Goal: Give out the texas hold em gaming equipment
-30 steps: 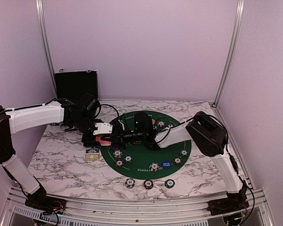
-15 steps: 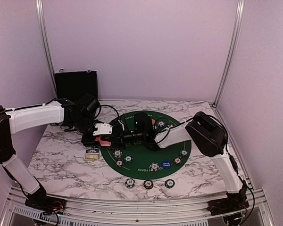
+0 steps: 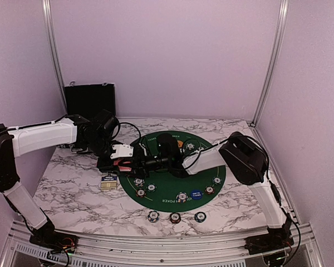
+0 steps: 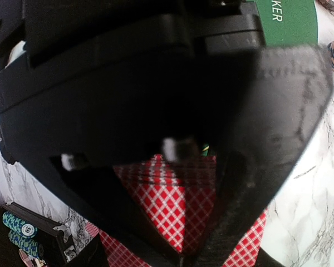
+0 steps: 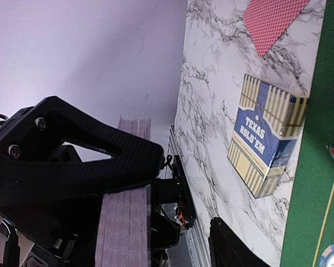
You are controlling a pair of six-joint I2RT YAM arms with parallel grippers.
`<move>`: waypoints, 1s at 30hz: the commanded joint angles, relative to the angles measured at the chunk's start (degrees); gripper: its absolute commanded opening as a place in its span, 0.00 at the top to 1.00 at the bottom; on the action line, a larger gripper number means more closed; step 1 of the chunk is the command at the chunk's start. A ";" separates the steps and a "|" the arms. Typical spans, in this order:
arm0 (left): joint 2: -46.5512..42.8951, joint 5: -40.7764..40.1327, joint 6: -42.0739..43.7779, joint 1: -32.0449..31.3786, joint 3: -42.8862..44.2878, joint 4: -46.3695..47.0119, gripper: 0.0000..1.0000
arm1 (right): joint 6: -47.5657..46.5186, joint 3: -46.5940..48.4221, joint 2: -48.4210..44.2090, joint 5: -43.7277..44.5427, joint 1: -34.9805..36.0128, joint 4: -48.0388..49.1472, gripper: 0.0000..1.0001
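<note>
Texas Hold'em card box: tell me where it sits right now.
In the top view the card box lies on the marble table, just off the green mat at its left edge, nearer the camera than the left tool.

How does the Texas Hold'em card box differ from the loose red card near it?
The card box is blue with tan stripes and lettering; the red card shows only a red lattice. The card box is a thick block, the red card flat and thin. The card box sits beside the green mat, the red card further off. Both lie on the marble table.
</note>
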 commanded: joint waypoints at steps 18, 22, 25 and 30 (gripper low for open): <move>0.47 -3.02 -0.38 -0.79 1.74 -0.75 0.65 | -1.92 4.79 1.50 -0.25 -0.37 -5.41 0.36; 0.28 -3.59 -0.34 -0.79 1.57 -0.82 0.67 | -5.30 4.91 0.40 0.24 -0.77 -9.97 0.36; 0.28 -3.86 -0.45 -0.79 1.64 -0.85 0.67 | -7.21 4.32 -0.61 0.52 -1.18 -12.27 0.37; 0.07 -4.11 -0.80 -0.79 1.58 -0.88 0.68 | -7.57 2.05 -2.32 0.76 -1.93 -11.96 0.45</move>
